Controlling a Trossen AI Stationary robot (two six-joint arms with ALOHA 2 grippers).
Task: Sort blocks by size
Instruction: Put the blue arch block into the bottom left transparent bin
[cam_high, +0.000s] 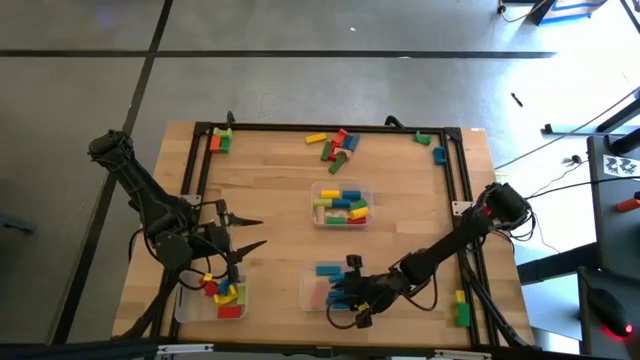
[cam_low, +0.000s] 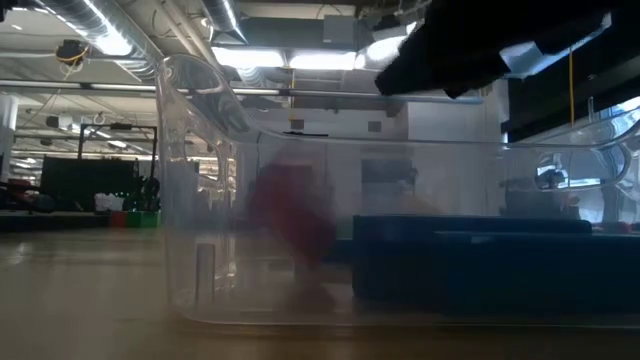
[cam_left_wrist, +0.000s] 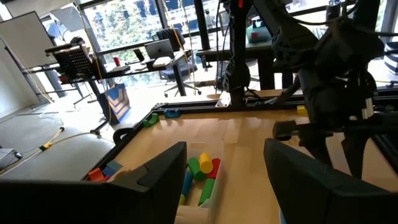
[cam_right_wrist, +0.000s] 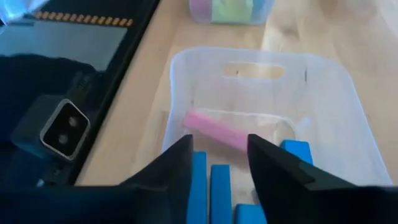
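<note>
the right gripper (cam_right_wrist: 217, 163) hung spread over the near tray (cam_right_wrist: 323, 81) of blue blocks (cam_right_wrist: 216, 186) — the pink block (cam_right_wrist: 217, 129) lay inside, below the rim.

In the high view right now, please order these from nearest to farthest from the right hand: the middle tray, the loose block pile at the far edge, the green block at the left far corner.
From the right hand:
1. Middle tray, table centre.
2. Loose block pile, far edge, middle.
3. Green block, left far corner.
</note>
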